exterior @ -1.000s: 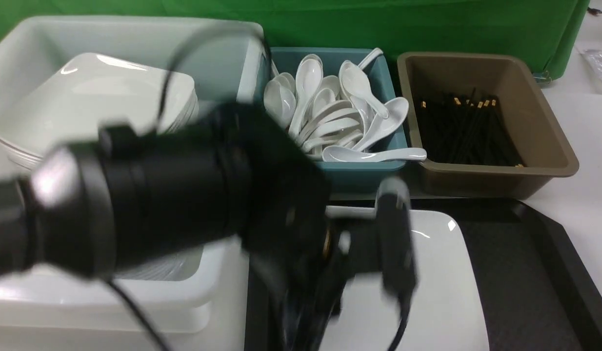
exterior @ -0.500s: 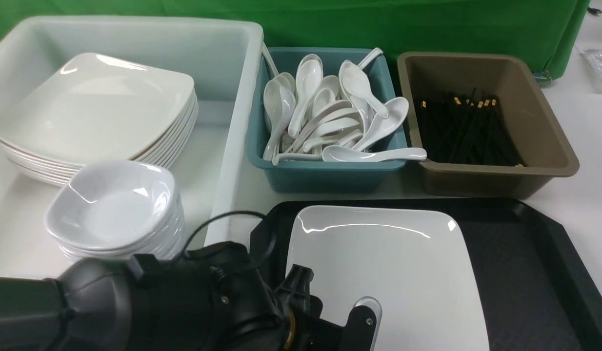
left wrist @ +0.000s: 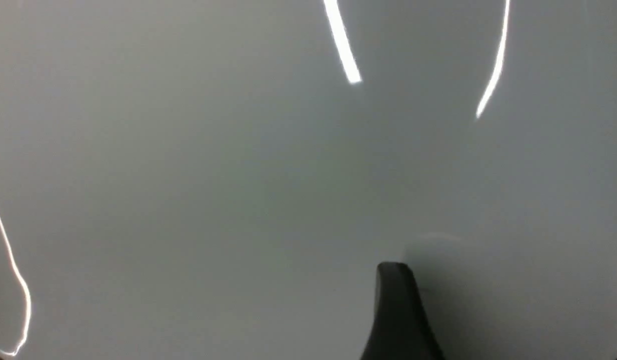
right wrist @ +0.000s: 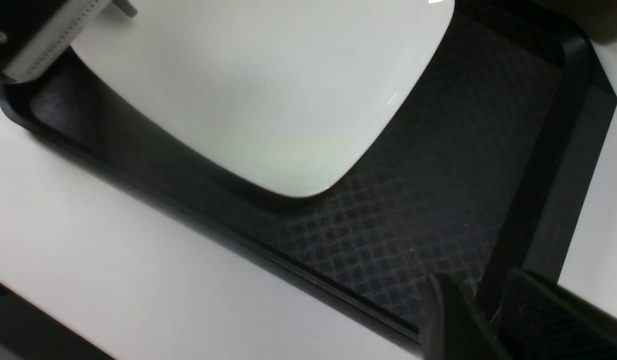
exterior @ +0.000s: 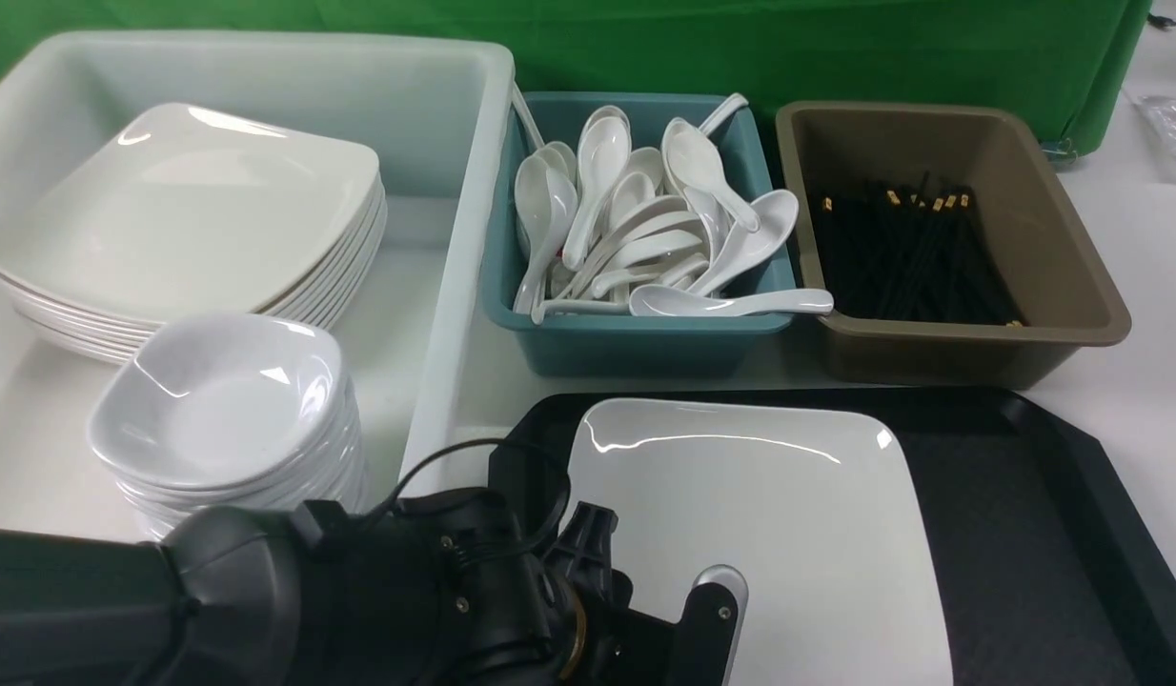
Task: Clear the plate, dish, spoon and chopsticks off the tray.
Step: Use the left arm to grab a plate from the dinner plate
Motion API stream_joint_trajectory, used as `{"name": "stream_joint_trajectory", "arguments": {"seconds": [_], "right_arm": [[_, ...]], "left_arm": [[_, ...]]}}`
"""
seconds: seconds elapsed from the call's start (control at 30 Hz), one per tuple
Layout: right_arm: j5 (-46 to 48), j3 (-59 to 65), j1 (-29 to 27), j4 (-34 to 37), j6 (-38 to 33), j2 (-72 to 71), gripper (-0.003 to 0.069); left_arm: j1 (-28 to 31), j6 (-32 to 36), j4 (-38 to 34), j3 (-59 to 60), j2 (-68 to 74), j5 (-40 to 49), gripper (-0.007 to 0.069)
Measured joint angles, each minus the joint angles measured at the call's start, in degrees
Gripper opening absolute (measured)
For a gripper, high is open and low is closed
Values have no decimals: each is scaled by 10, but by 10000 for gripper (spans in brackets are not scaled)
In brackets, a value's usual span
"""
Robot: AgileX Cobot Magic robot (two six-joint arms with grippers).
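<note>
Tabletop sorting setup: tubs (exterior: pixel 645 324) of spoons (exterior: pixel 602 181), dishes (exterior: pixel 221 410); room type unclear.

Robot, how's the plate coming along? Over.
Left hand at the plate, grip unclear. Plate on black tray. Nothing seen lying on it but the left arm overhead.

White plate (right wrist: pixel 268 90) on black tray (right wrist: pixel 378 210); dark blurred shapes near tray edge, probably end effector (right wrist: pixel 493 305).
</note>
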Motion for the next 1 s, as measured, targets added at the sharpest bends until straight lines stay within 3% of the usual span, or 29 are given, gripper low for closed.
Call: {"name": "stream_joint_trajectory", "arguments": {"seconds": [0.37, 0.57, 0.73, 1.0], "right_arm": [[0, 0, 0, 1, 0, 0, 196], [1, 0, 0, 1, 0, 0, 196], [1, 0, 0, 1, 0, 0, 196], [-38, 0, 0, 1, 4, 0, 196]], "left_arm": [[9, -14, 5, -6, 18, -15, 381], [-3, -19, 3, -7, 16, -21, 222], [-30, -18, -5, -5, -8, 21, 179], [-73, -29, -26, -24, -148, 88, 31]]}}
